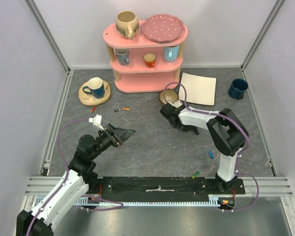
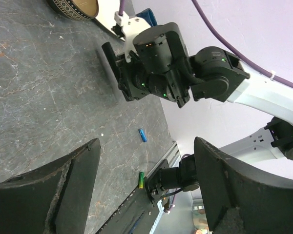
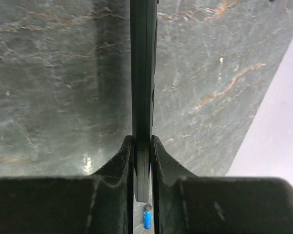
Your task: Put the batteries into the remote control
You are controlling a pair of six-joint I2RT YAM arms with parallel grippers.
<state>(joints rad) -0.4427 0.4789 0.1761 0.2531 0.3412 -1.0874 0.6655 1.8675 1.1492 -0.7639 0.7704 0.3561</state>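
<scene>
right hand pinching the remote on edge, left hand spread and empty

the right hand (image 3: 141, 142) has its two fingers pressed onto the small flat black plastic remote control (image 3: 142, 73), which stands on its thin edge between them, low at the dark grey marbled desk (image 1: 152, 147); whether it touches the desk cannot be told. the right arm folds back on itself, elbow high over its base, forearm reaching left toward the middle of the desk. the left hand (image 2: 146, 148) is spread wide with nothing between its fingers, aimed across at the right hand, its arm stretched forward from the near left corner. a tiny blue cylinder battery (image 2: 143, 135) and a tiny green cylinder battery (image 2: 141, 179) lie near the right arm's base; a tiny orange cylinder battery (image 1: 125, 108) lies farther back.
</scene>
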